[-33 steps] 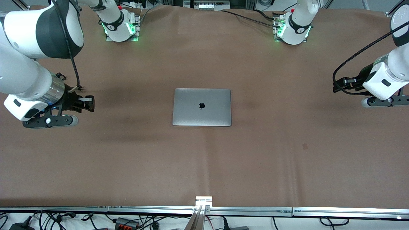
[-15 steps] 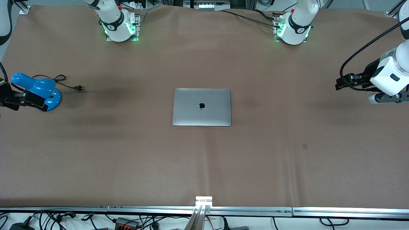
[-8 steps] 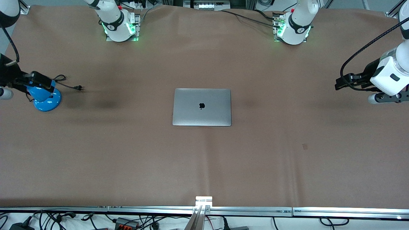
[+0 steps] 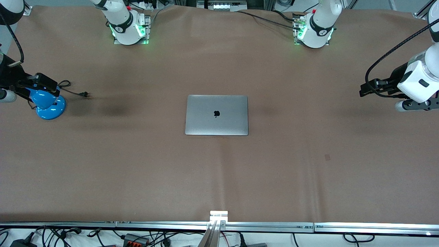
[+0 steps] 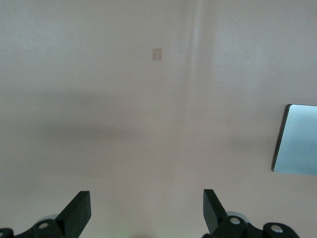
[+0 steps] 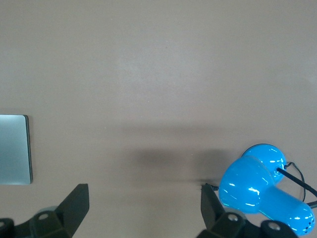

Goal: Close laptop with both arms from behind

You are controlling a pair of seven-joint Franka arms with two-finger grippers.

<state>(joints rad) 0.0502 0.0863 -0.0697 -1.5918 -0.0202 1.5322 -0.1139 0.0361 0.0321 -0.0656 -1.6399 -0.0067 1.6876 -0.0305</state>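
The laptop (image 4: 216,115) lies shut and flat in the middle of the brown table, silver lid up with the black apple logo showing. One of its edges shows in the left wrist view (image 5: 297,147) and in the right wrist view (image 6: 14,149). My left gripper (image 4: 367,90) hangs open and empty over the table's left arm end, well away from the laptop; its fingers (image 5: 79,214) stand wide apart. My right gripper (image 4: 44,83) hangs open and empty over the right arm end, high above a blue appliance; its fingers (image 6: 210,203) stand wide apart.
A blue appliance (image 4: 48,103) with a black cord and plug (image 4: 84,93) sits at the right arm end of the table; it also shows in the right wrist view (image 6: 265,192). A small dark mark (image 4: 327,157) lies on the cloth. The two arm bases (image 4: 128,29) stand along the table's robot edge.
My right arm has swung out toward its end of the table, uncovering the blue appliance, and now hovers over it. My left gripper has barely shifted. The laptop has not moved.
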